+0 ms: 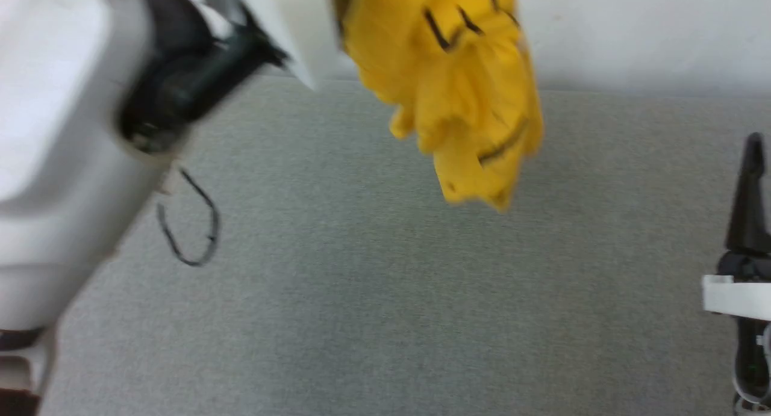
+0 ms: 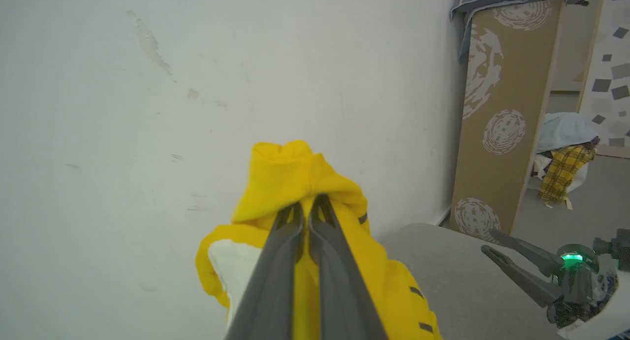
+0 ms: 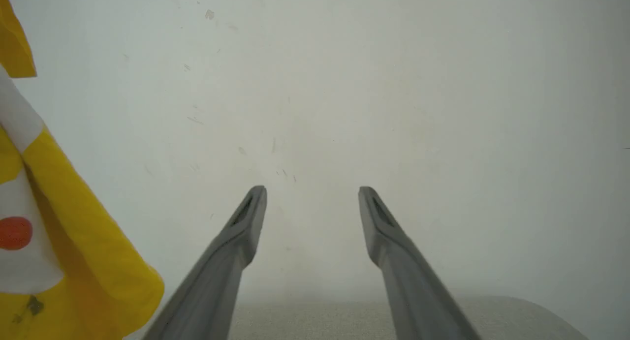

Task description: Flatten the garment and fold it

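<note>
Left wrist view: the left pincer (image 2: 307, 204) is squeezed shut on a bunch of the yellow shirt (image 2: 288, 170). The shirt hangs from it in the air, above the grey tabletop (image 1: 373, 319) and close to the white wall (image 2: 123, 133). It is all scrunched up, with folds and black stripes showing. In the head view its bottom end dangles over the far part of the tabletop and does not seem to touch it.

The right pincer (image 3: 312, 197) is wide open and holds nothing. It sits off to the right, apart from the shirt, pointing at the wall.

The job right now looks like getting the shirt to open up so it can lie flat. To do this well, I think the left pincer should grip tight and let the cloth drop loose. Then the right pincer could come over and pinch an edge or a corner, like a shoulder or the hem, not the thick middle bunch. With two corners held apart, the shirt can be stretched wide and laid down slowly, bottom first, so it does not crumple. A grab at the wrong spot might twist it.
</note>
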### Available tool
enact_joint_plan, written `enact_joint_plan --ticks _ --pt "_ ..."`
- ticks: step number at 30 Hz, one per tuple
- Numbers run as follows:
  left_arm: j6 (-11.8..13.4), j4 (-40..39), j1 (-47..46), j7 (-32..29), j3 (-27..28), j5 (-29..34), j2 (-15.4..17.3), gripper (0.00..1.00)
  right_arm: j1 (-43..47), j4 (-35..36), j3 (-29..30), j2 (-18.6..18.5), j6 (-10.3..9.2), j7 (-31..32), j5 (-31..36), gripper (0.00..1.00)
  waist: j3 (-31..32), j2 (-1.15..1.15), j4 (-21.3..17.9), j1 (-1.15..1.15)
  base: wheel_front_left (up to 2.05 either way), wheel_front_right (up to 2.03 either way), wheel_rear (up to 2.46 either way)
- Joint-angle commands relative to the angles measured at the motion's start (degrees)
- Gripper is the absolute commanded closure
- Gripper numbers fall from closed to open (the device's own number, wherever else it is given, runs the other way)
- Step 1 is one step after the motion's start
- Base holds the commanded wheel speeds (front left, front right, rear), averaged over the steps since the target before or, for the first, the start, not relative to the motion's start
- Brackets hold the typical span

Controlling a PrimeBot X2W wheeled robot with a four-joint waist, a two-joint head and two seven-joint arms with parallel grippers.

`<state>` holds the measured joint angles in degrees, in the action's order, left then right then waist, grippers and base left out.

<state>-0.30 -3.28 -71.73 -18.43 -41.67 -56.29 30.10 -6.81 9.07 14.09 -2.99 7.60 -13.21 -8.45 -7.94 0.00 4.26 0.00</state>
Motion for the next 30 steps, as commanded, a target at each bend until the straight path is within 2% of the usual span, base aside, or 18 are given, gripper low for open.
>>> enact_joint_plan --ticks 1,7,11,17,20,23,24,25,26,30 --pt "0.77 -0.57 0.69 -0.19 -0.96 0.55 -1.03 1.0 0.02 0.49 0.66 0.11 -0.11 -0.35 -0.37 0.0 -0.14 0.0 -2.32 0.0 0.0 0.0 0.0" --pt "5.03 0.01 7.8 3.59 -4.98 1.82 -6.99 1.0 0.11 1.95 3.36 0.11 -0.11 -0.68 -1.02 0.0 -1.54 0.0 -4.9 0.0 0.0 0.0 0.0" --pt "7.07 4.4 14.21 7.9 -9.12 5.55 -8.62 1.0 0.53 1.65 2.95 0.11 -0.11 -0.8 -1.7 0.0 -2.19 0.0 -6.34 0.0 0.0 0.0 0.0" --pt "7.94 16.33 24.35 9.41 -17.43 9.95 -7.57 1.0 0.87 0.82 1.0 0.11 -0.11 -0.91 -2.23 0.0 -2.95 0.0 -7.64 0.0 0.0 0.0 0.0" --pt "7.15 20.94 29.05 8.89 -19.78 8.67 -8.03 1.0 1.28 0.57 0.6 0.11 -0.11 -0.75 -2.07 0.0 -3.0 0.0 -7.47 0.0 0.0 0.0 0.0" --pt "6.7 23.61 32.06 10.11 -19.79 6.73 -9.4 1.0 1.83 0.36 0.5 0.11 -0.11 -0.26 -1.84 0.0 -2.71 0.0 -6.51 0.0 0.0 0.0 0.0" --pt "6.75 24.06 32.53 11.03 -19.48 6.44 -9.79 0.89 1.94 0.33 0.37 0.11 -0.11 -0.05 -1.75 0.0 -2.56 0.0 -6.2 0.0 0.0 0.0 0.0" --pt "6.86 24.29 32.83 12.31 -18.8 6.06 -10.17 0.04 2.03 0.34 0.24 0.11 -0.11 0.12 -1.69 0.0 -2.34 0.0 -5.8 0.0 0.0 0.0 0.0" --pt "7.41 24.33 33.0 14.19 -17.59 5.71 -10.49 0.0 2.07 0.36 0.05 0.11 -0.11 0.27 -1.7 0.0 -2.06 0.0 -5.48 0.0 0.0 0.0 0.0" --pt "10.02 21.43 33.7 22.2 -12.5 5.16 -10.05 0.0 2.08 0.16 -0.37 0.11 -0.11 0.65 -1.69 0.0 -0.78 0.0 -4.39 0.0 0.0 0.0 0.0"
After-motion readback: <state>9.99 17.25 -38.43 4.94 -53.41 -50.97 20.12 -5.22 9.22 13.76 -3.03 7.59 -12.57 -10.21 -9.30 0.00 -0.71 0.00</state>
